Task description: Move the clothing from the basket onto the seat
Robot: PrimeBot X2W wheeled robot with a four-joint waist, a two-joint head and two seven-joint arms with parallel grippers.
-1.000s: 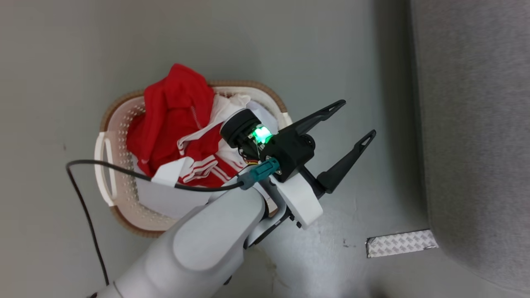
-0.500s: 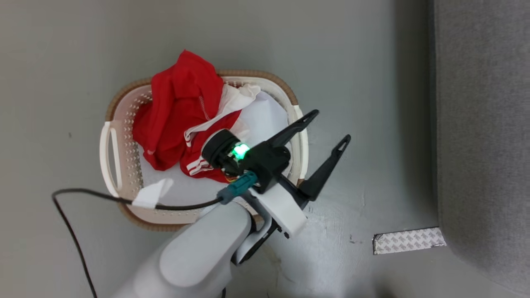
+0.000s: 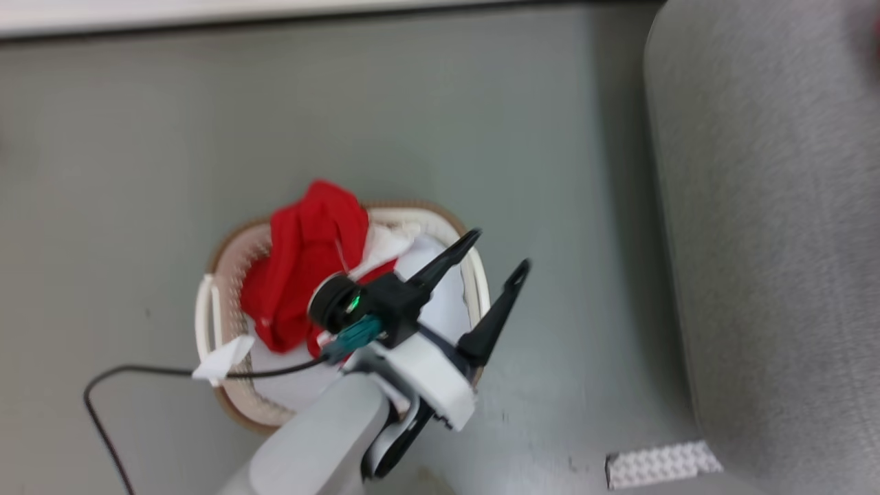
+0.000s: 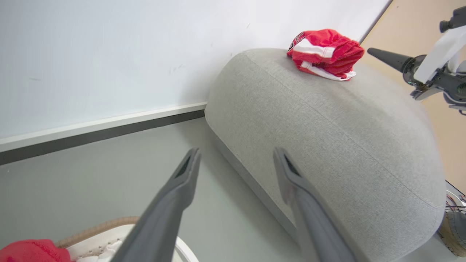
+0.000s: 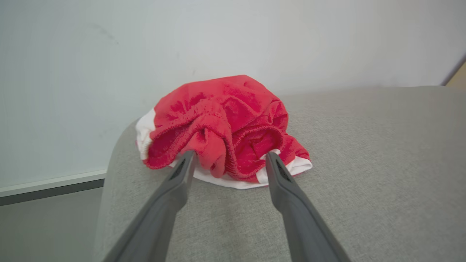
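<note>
Clothing [image 3: 302, 275], red with white stripes and trim, lies in two lots. The first is a loose heap in the basket [image 3: 206, 323], rising over the far rim, with a pale sheet [image 3: 447, 295] under it. The basket stands on the grey floor [image 3: 412, 103], apart from the seat [image 3: 777, 240].

The left pincer [image 3: 499, 250] hangs over the basket's seat-side rim. Its fingers are spread with nothing between them, and they point toward the seat. In the head view the heap lies to the left of those fingers, partly behind the wrist. In the left wrist view the fingers frame floor and the seat's edge, with the basket rim and a patch of red at the lower left corner.

The second lot is a crumpled bundle [image 5: 225, 127] on top of the seat, near its rounded end by the white wall [image 4: 109, 54]. The right pincer [image 5: 230, 155] is spread at the bundle's near edge, one fingertip on each side of a hanging fold. Whether the tips touch the cloth cannot be told. A black cable [image 3: 137, 371] trails from the left wrist, and a patch of patterned tape [image 3: 663, 464] lies on the floor beside the seat.
</note>
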